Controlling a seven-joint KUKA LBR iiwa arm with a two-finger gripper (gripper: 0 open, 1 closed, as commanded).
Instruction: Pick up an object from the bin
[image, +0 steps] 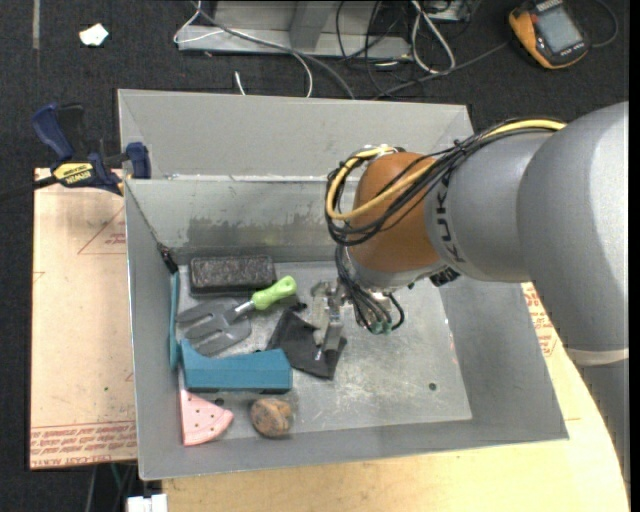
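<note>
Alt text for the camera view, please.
The gripper is low over a flat black piece in a grey bin; left of it lie a green-handled hand fork, a blue block, a dark grey block, a pink wedge and a brown lump.

A dark grey block (232, 272) lies at the back left, with a green-handled hand fork just in front of it. A blue block (236, 372) sits beside the fork's prongs, and a pink triangle (203, 418) and a brown stone (271, 416) lie side by side in front. Cables (400, 40) and a yellow device (547, 32) lie beyond.
</note>
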